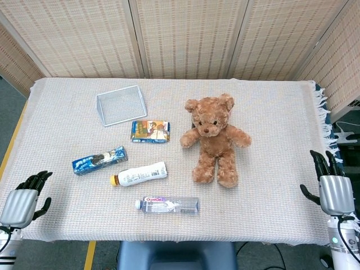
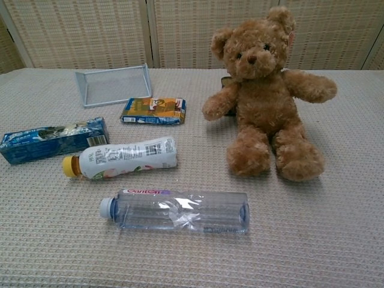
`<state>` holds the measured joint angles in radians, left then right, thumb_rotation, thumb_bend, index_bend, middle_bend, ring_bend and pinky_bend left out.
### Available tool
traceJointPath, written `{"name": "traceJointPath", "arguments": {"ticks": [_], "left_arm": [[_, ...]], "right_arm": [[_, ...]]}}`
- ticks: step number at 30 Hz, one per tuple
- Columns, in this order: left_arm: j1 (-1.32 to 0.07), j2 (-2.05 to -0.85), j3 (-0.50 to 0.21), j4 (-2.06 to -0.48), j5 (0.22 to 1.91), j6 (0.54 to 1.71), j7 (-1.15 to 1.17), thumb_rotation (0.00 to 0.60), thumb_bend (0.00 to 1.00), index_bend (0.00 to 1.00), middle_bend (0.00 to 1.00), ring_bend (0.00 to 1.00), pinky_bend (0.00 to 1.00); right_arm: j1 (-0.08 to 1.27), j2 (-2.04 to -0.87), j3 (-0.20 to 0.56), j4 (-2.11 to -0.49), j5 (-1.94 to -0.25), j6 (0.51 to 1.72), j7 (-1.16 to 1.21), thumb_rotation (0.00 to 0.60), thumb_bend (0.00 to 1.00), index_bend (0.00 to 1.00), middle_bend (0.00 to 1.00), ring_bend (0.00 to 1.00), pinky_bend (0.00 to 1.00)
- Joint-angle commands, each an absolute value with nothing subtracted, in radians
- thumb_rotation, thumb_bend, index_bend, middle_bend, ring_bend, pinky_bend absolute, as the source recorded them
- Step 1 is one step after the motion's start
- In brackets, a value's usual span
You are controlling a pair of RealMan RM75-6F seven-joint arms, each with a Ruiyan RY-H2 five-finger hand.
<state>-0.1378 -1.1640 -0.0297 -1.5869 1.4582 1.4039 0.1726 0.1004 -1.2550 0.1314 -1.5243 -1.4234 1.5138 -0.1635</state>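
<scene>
A brown teddy bear (image 1: 214, 138) (image 2: 264, 90) sits upright right of the table's middle. A clear water bottle (image 1: 167, 205) (image 2: 178, 210) lies on its side near the front edge. Behind it lies a white bottle with a yellow cap (image 1: 139, 174) (image 2: 122, 159). A blue snack pack (image 1: 99, 160) (image 2: 51, 139) lies to the left, a colourful packet (image 1: 150, 131) (image 2: 153, 110) further back. My left hand (image 1: 23, 198) hangs at the front left corner, holding nothing, fingers apart. My right hand (image 1: 331, 186) is at the table's right edge, empty, fingers spread. Neither hand shows in the chest view.
A small wire mesh basket (image 1: 120, 104) (image 2: 114, 84) stands at the back left. A woven cloth (image 1: 270, 107) covers the table, with a fringe on its right edge. Woven screens (image 1: 185, 36) close off the back.
</scene>
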Motion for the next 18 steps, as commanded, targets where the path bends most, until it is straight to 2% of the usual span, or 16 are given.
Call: {"name": "traceJointPath", "arguments": {"ticks": [1,4,8,13,18], "left_arm": [[-0.132,-1.155,-0.031,-1.598,1.454,1.410,0.152,0.600,0.42,0.14,0.12,0.17,0.36],[-0.120,-1.144,-0.031,-1.614,1.468,1.441,0.139,0.600,0.42,0.14,0.12,0.17,0.36],[-0.121,-1.144,-0.031,-1.618,1.471,1.441,0.141,0.600,0.42,0.14,0.12,0.17,0.36],[-0.124,-1.140,-0.023,-1.622,1.470,1.424,0.152,0.600,0.42,0.14,0.12,0.17,0.36],[-0.123,-1.136,-0.024,-1.624,1.459,1.418,0.152,0.600,0.42,0.14,0.13,0.17,0.36]], "right_arm": [[0.125,-1.308,0.160,-1.455,-1.408,1.513,-0.177,0.600,0.12,0.10,0.14,0.02,0.35],[0.206,-1.384,0.204,-1.324,-1.392,1.447,-0.201,0.600,0.12,0.12,0.16,0.02,0.35],[0.273,-1.445,0.226,-1.220,-1.395,1.403,-0.219,0.600,0.12,0.18,0.17,0.02,0.35],[0.349,-1.516,0.226,-1.096,-1.409,1.329,-0.165,0.600,0.12,0.22,0.17,0.02,0.35],[0.377,-1.544,0.201,-1.078,-1.427,1.291,-0.121,0.600,0.12,0.24,0.17,0.02,0.35]]}}
